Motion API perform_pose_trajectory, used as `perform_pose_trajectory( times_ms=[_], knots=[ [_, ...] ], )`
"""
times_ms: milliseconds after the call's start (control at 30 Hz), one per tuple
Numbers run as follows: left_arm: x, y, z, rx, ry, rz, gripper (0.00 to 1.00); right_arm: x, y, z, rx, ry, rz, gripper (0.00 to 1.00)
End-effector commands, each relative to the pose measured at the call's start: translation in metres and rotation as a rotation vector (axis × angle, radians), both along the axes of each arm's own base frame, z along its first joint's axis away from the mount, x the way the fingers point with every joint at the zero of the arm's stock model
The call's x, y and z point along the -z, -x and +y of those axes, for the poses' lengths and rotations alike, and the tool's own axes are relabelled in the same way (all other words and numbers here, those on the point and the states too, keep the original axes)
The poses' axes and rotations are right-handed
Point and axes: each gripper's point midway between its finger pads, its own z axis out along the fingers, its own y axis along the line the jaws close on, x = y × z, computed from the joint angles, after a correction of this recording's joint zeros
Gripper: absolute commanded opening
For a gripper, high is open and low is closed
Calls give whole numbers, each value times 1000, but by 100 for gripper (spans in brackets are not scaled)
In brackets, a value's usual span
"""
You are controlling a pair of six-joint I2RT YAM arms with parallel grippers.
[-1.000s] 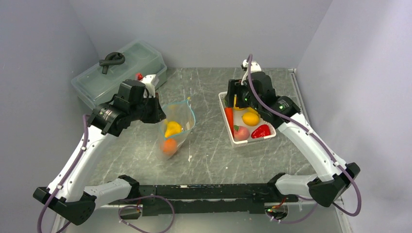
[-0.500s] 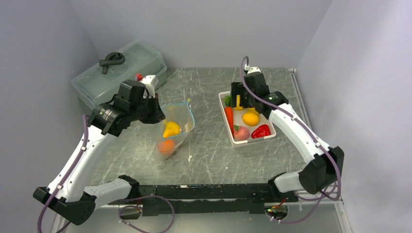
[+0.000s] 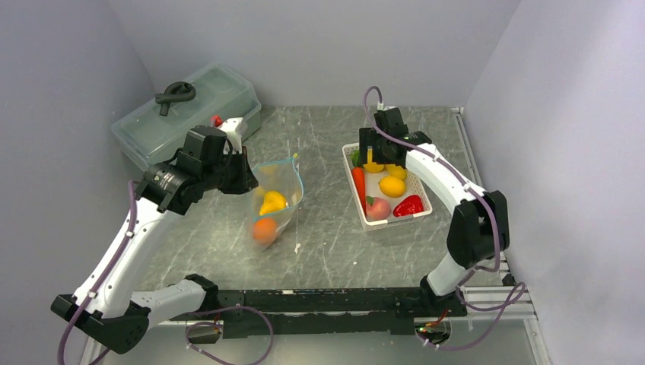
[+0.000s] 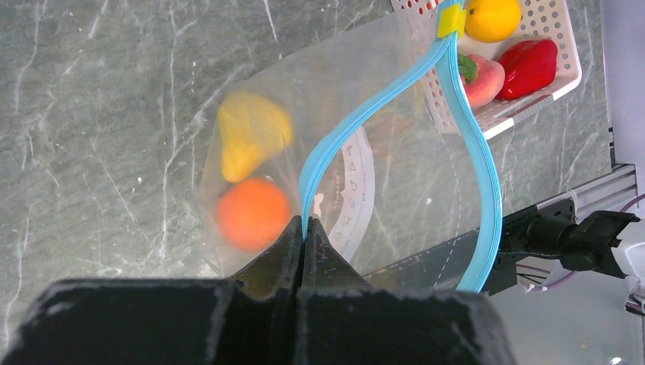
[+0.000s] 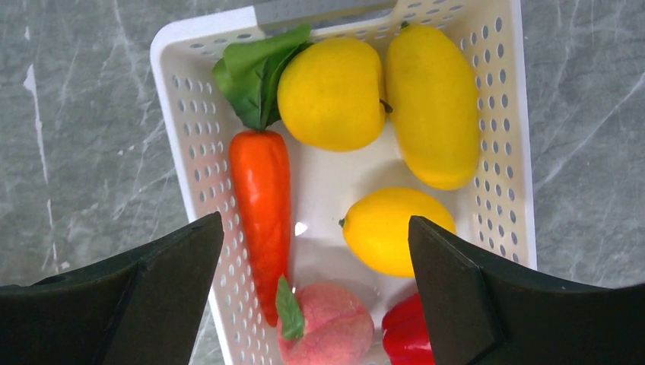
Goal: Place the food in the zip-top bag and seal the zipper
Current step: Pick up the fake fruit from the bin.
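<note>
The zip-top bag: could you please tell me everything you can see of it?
The zip-top bag is a clear, crinkly plastic pouch with a teal-blue zipper along its mouth and a yellow slider at one end. The mouth gapes open. The left pincer is shut on the zipper strip, holding the mouth up over the table. Inside lie an orange and a yellow fruit.

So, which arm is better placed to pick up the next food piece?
Right. The right gripper hangs open over the white basket of food; the left gripper is shut on the zipper, holding the zip-top bag up.
</note>
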Motion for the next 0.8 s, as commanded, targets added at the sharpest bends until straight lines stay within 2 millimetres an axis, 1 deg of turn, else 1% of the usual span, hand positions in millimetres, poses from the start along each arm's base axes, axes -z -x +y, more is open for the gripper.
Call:
perform_pose_trajectory(
  times_ms=[0,167,233,300,633,767],
  knots=[
    [-19,-1,3,-7,14,-65,0,-15,-34,1,9,-22,-78,96],
    [-19,-1,4,-9,10,-65,0,4,-53,2,12,-28,-45,94],
    [-20,-1,5,-11,8,-66,0,11,-58,3,10,-30,-29,94],
    [-21,0,7,-15,5,-69,0,17,-62,3,11,-29,-20,93],
    [-25,2,9,-21,3,-70,0,37,-76,3,0,-36,11,84],
    [-26,2,9,-19,3,-69,0,48,-80,2,-7,-31,32,79]
  ],
)
